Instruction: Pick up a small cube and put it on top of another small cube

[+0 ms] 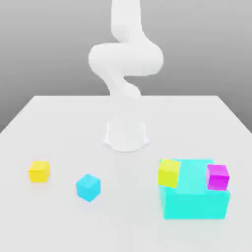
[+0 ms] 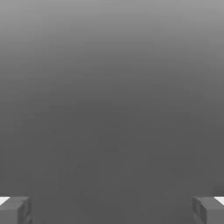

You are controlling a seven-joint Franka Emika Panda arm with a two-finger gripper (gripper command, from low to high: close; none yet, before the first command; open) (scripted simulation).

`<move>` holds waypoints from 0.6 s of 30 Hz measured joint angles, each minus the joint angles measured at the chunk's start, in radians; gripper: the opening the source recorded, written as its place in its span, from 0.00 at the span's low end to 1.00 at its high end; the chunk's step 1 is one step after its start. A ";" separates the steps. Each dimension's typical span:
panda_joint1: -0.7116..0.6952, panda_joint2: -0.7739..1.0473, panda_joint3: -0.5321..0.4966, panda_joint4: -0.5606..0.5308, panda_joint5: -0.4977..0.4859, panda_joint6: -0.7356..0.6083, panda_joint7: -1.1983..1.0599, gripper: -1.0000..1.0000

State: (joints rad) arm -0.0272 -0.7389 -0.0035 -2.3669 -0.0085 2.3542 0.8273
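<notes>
A small cyan-blue cube [image 1: 88, 187] rests on the white table [image 1: 59, 123], toward the exterior view's left of centre. Further to that side lies a small yellow cube [image 1: 39, 172]. On the exterior view's right stands a large cyan block [image 1: 197, 199], with another yellow cube [image 1: 169, 173] and a magenta cube [image 1: 217, 176] sitting on its top corners. The white arm [image 1: 125, 61] rises from its base behind the cubes. In the hand view my gripper [image 2: 112, 210] is open, its grey fingertips [image 2: 15, 210] far apart with nothing between them, against a plain grey backdrop.
The arm's round base [image 1: 126, 135] stands mid-table, behind the cubes. The table's far edge runs behind the arm, and bare white surface lies between the small cyan cube and the large block.
</notes>
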 joint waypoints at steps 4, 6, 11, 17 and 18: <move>-0.054 0.119 -0.009 -0.126 -0.014 0.104 0.052 0.50; -0.080 0.178 -0.015 -0.189 -0.020 0.154 0.077 0.50; -0.148 0.330 -0.035 -0.350 -0.033 0.285 0.141 0.50; -0.232 0.571 -0.071 -0.560 -0.032 0.481 0.215 0.50; -0.239 0.646 -0.079 -0.579 -0.021 0.538 0.217 0.50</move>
State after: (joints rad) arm -0.2660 -0.0929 -0.0824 -2.9461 -0.0297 2.8925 1.0444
